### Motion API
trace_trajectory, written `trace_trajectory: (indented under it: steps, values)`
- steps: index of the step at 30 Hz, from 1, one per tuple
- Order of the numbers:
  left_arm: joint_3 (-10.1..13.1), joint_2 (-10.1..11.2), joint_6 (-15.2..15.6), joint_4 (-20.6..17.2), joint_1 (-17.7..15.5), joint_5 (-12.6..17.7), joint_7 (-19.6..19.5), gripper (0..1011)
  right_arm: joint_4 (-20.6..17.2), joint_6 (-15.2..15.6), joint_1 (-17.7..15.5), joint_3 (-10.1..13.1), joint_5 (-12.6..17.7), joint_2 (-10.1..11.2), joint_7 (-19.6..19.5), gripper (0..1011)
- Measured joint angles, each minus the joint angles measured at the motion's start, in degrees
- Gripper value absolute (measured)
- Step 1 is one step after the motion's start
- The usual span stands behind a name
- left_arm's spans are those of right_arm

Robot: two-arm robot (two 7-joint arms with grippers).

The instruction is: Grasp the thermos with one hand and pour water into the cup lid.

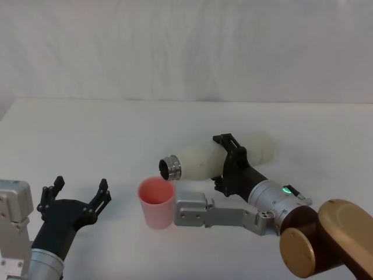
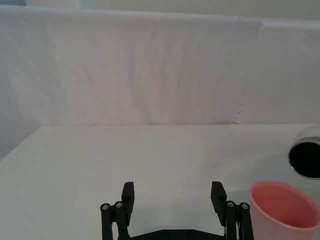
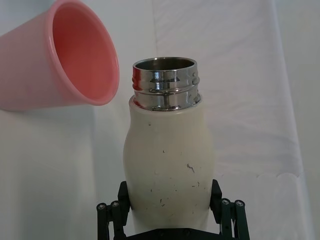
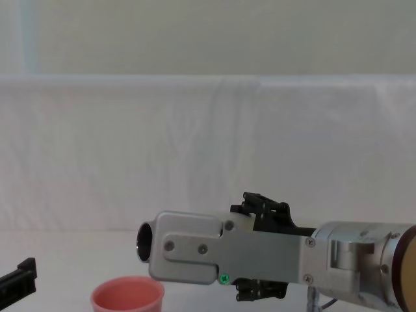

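**Thermos tipped at the cup lid**

We are listing the right black two-fingered gripper (image 1: 228, 163) as clamping the tall cream-white cylindrical thermos (image 1: 224, 156) around its body, the bottle lying nearly level above the white table (image 1: 87, 134). Its shiny threaded steel neck (image 1: 171, 168) is pointing at, and sitting just over, the rim of the small salmon-pink plastic cup lid (image 1: 156, 202), which is standing upright. The left black gripper (image 1: 78, 197) is hovering left of the cup with fingers spread apart.
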Motion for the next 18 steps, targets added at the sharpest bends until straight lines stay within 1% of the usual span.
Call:
trace_trajectory:
  steps: [18]
  values:
    - [0.00, 0.00, 0.00, 0.00, 0.00, 0.00, 0.00, 1001, 0.33, 0.86, 0.58, -0.64, -1.92, -0.01, 0.46, 957]
